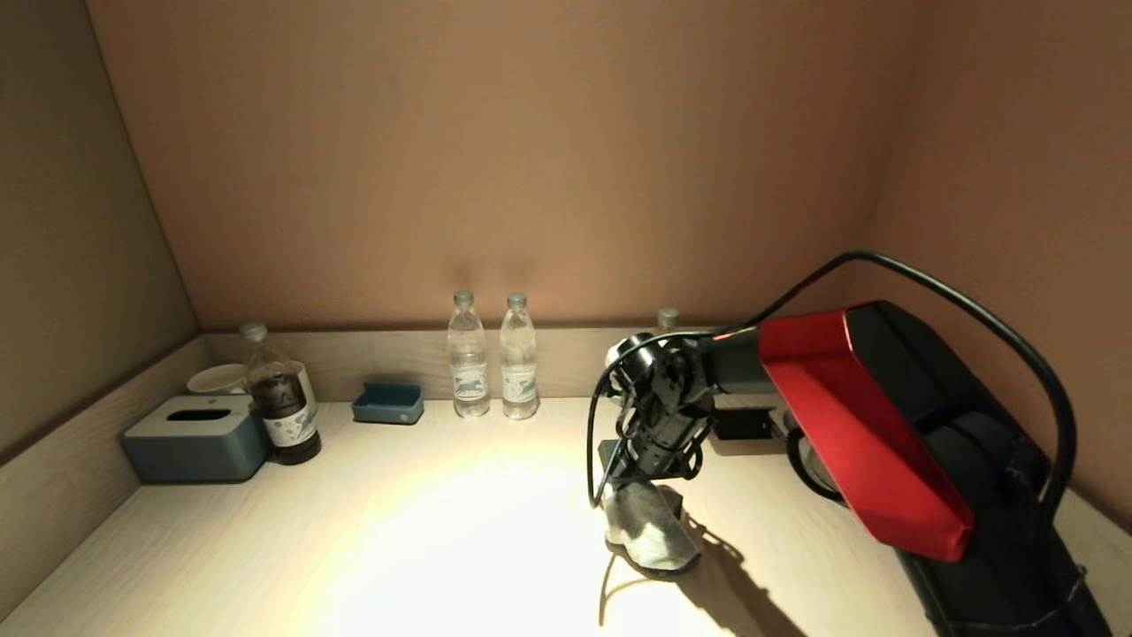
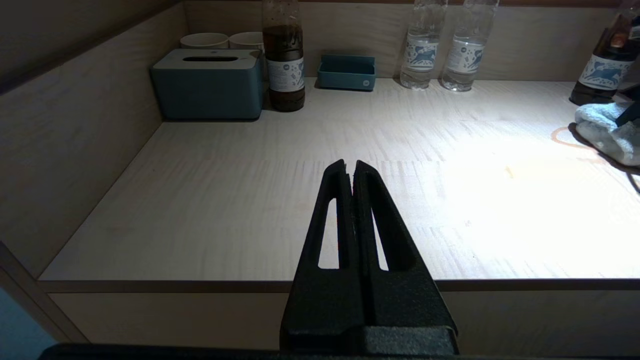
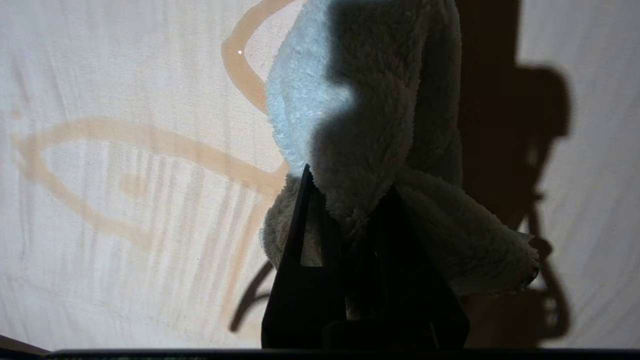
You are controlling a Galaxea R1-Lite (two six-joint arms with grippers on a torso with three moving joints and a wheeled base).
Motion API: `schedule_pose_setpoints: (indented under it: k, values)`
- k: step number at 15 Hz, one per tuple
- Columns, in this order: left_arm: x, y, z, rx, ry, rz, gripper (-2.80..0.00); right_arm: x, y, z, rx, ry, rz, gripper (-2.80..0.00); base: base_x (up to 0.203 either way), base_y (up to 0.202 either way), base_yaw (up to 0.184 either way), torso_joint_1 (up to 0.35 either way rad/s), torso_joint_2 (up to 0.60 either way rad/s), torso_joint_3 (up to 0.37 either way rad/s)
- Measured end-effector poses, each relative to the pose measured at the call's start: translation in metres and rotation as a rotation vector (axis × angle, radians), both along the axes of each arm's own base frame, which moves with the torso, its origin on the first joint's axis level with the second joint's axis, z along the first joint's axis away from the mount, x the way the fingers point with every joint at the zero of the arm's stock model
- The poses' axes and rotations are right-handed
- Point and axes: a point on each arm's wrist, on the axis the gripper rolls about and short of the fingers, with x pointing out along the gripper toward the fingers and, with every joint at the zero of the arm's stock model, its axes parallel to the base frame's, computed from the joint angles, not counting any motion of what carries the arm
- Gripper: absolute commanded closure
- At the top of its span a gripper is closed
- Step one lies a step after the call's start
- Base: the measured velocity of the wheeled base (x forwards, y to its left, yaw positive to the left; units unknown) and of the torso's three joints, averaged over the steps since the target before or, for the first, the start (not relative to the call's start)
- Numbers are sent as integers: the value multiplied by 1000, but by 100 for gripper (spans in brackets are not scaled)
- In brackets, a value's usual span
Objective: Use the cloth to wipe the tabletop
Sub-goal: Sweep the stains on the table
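A fluffy white cloth (image 1: pixel 647 526) hangs from my right gripper (image 1: pixel 638 485) and touches the pale wooden tabletop (image 1: pixel 398 531) right of centre. In the right wrist view the gripper (image 3: pixel 350 200) is shut on the cloth (image 3: pixel 360 125), which droops onto the wood beside a brownish smear (image 3: pixel 150 145) of curved streaks. The cloth also shows at the far right of the left wrist view (image 2: pixel 602 131). My left gripper (image 2: pixel 350 167) is shut and empty, parked near the table's front edge; it is out of the head view.
Along the back wall stand a grey-blue tissue box (image 1: pixel 196 438), two cups (image 1: pixel 217 379), a dark drink bottle (image 1: pixel 281 398), a small blue tray (image 1: pixel 388 402), two clear water bottles (image 1: pixel 492 363) and another bottle behind my right arm (image 1: pixel 668 318). Walls close in left, back and right.
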Motion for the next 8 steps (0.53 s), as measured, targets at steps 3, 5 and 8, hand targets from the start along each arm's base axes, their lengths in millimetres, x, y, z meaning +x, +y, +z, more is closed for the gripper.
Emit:
schedule_pose_setpoints:
  k: [3,5,8]
  values:
    - [0,0,0,0,0,0,0,-1,3,-8,-18,35,8,0,0,0,0,0,0,0]
    - [0,0,0,0,-1,0,0,-1,5,-10,-24,39,17,0,0,0,0,0,0,0]
    - [0,0,0,0,-1,0,0,-4,11,-12,-28,38,42,0,0,0,0,0,0,0]
